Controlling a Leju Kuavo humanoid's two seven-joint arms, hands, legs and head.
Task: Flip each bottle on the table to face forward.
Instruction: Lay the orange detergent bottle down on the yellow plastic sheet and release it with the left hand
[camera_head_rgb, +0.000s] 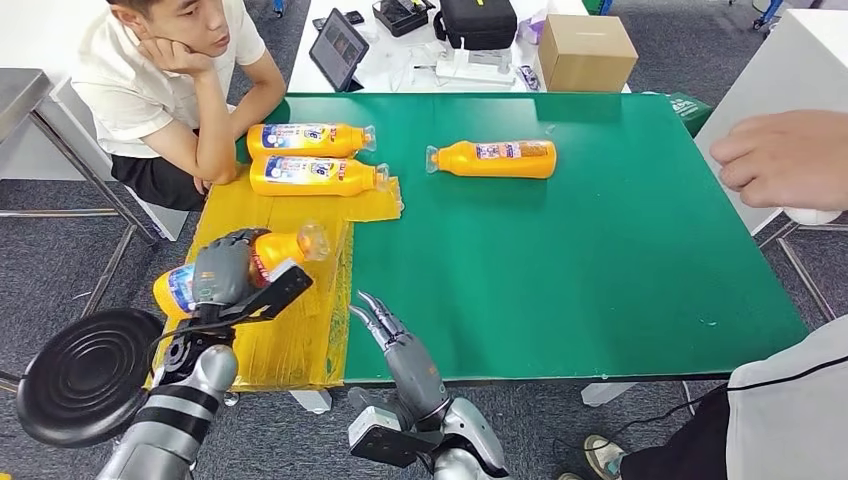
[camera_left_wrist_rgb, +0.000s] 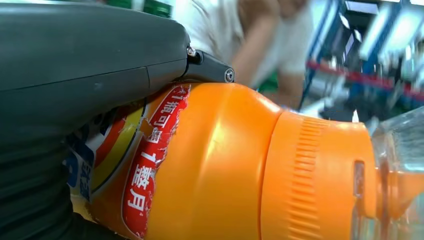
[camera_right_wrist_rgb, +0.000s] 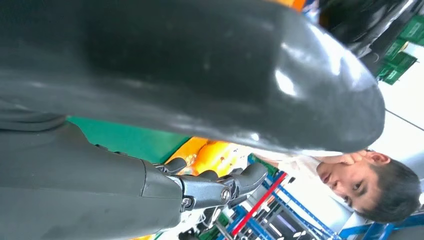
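The head view looks down and forward over the table (camera_head_rgb: 600, 250), arms entering at the bottom of the frame. The left wrist view sits very close behind a bottle (camera_left_wrist_rgb: 225, 170), also seen lower left in the head view. The right wrist view, turned, looks past its hand (camera_right_wrist_rgb: 200, 190).

Four orange bottles (camera_head_rgb: 310, 141) (camera_head_rgb: 315, 176) (camera_head_rgb: 495, 158) (camera_head_rgb: 275, 255), one cardboard box (camera_head_rgb: 585, 52), one tablet (camera_head_rgb: 338, 48), seemingly two people (camera_head_rgb: 170, 80) (camera_head_rgb: 785, 165).
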